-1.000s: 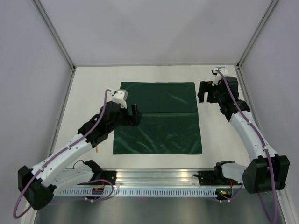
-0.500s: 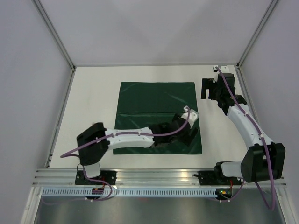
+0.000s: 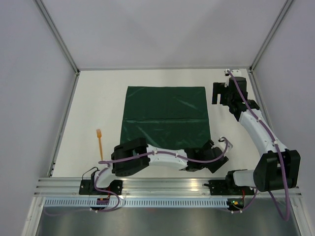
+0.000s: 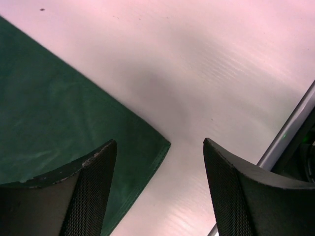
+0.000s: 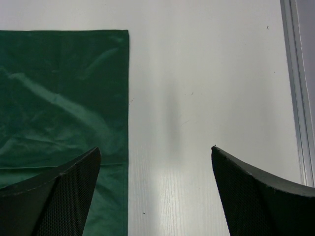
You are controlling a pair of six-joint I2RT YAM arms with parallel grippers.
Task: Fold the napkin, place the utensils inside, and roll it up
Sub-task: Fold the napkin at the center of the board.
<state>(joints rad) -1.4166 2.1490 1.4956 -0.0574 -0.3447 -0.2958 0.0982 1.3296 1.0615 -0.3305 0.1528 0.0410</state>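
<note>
The dark green napkin (image 3: 165,118) lies flat and spread out on the table, with a crease across its middle. One orange utensil, a fork (image 3: 100,142), lies on the table left of the napkin. My left gripper (image 3: 212,160) is open and empty over the napkin's near right corner. In the left wrist view the corner of the napkin (image 4: 147,142) shows between the open fingers (image 4: 93,191). My right gripper (image 3: 215,98) is open and empty just right of the napkin's far right part. The napkin's right edge (image 5: 98,98) shows in the right wrist view.
The left arm lies stretched along the near edge of the table, over the napkin's near edge. A metal rail (image 3: 162,184) runs along the front. The enclosure frame (image 5: 295,98) stands close on the right.
My left arm has swept from the napkin's left side across to its near right corner, uncovering the orange fork. The right gripper moved only slightly.
</note>
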